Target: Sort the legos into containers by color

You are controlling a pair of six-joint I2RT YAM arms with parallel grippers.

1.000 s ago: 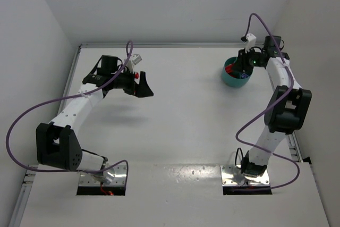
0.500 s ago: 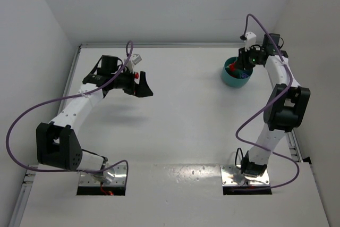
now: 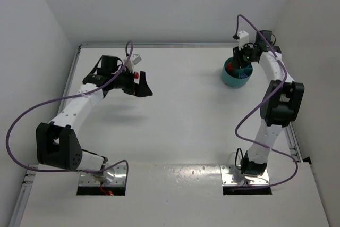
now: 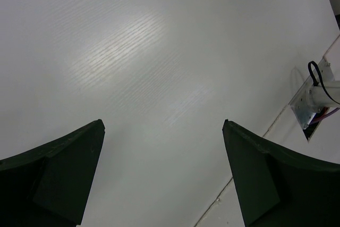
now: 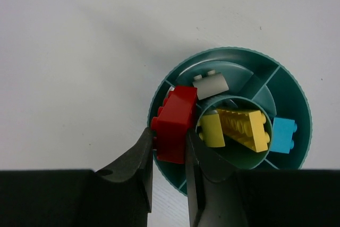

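The round teal tub (image 5: 300, 97) with inner dividers stands at the back right of the table (image 3: 236, 80). My right gripper (image 5: 170, 132) is shut on a red brick (image 5: 175, 118) and holds it over the tub's left compartment. In the top view the right gripper (image 3: 240, 65) hangs above the tub. Two yellow bricks (image 5: 241, 127) lie in the centre compartment, a white brick (image 5: 211, 85) in the far one and a light blue brick (image 5: 283, 134) in the right one. My left gripper (image 4: 163, 123) is open and empty above bare table, far left of the tub (image 3: 142, 86). A purple-blue brick shows in the tub in the top view.
The table's back wall runs just behind the tub, and the right wall is close beside the right arm (image 3: 276, 104). A metal mounting plate with cables (image 4: 314, 97) shows at the table's near edge in the left wrist view.
My right wrist has shifted a little left and back over the tub, with the red brick held. The left arm has not moved.
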